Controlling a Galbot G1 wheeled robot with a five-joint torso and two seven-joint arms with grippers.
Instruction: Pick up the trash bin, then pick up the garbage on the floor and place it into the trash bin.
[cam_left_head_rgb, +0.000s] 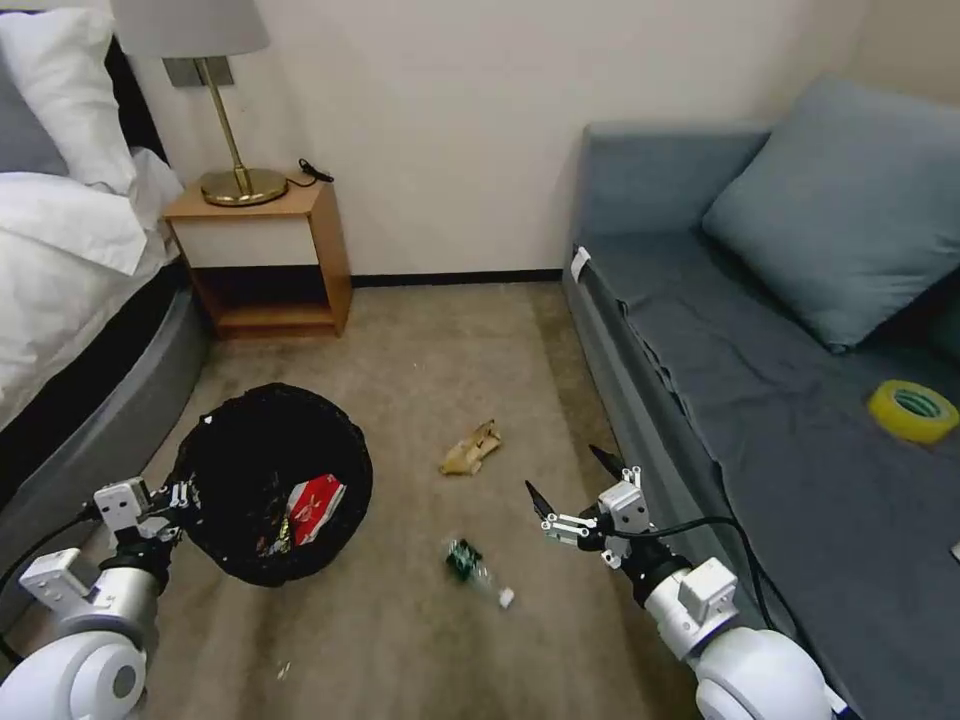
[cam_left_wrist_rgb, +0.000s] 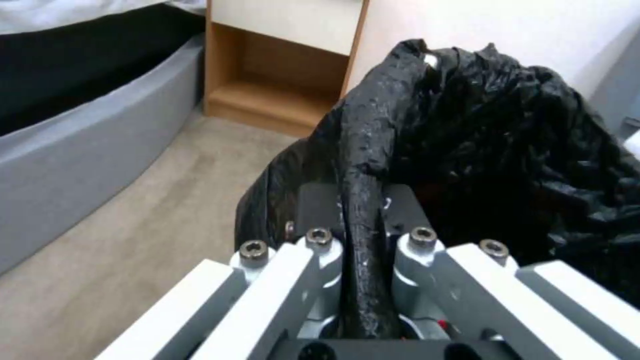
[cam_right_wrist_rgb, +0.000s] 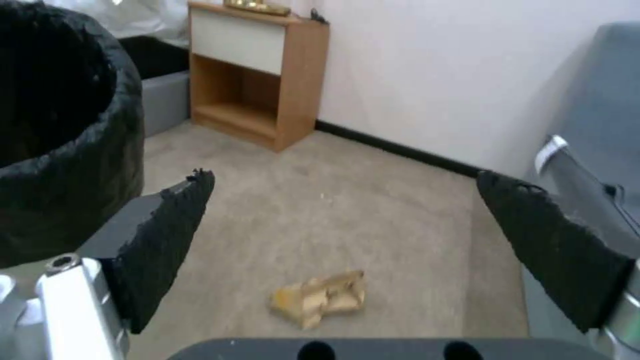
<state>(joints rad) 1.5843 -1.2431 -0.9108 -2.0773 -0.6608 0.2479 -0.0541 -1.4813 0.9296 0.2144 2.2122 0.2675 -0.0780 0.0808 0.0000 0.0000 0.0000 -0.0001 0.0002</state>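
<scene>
Trash bin (cam_left_head_rgb: 268, 480) sits tipped near the bed-side edge of the floor, left end effector (cam_left_wrist_rgb: 363, 240) pinched on its black liner rim, right end effector (cam_left_head_rgb: 575, 490) gaping wide near the brown paper (cam_left_head_rgb: 471, 449), small bottle (cam_left_head_rgb: 476, 570) lying nearby.

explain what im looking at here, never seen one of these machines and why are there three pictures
This is a two-armed wheeled robot tidying a bedroom floor. The wide picture comes from a camera on its head; the other two come from cameras on its wrists, looking out past each tool.

The left tool is shut on the rim of the trash bin, a bin lined with a black bag. The left wrist view shows that bag rim pinched between the fingers. A red-white wrapper already lies inside.

The right tool is open, above the carpet beside the grey sofa. On the floor lie a crumpled brown paper and a small clear bottle.
</scene>
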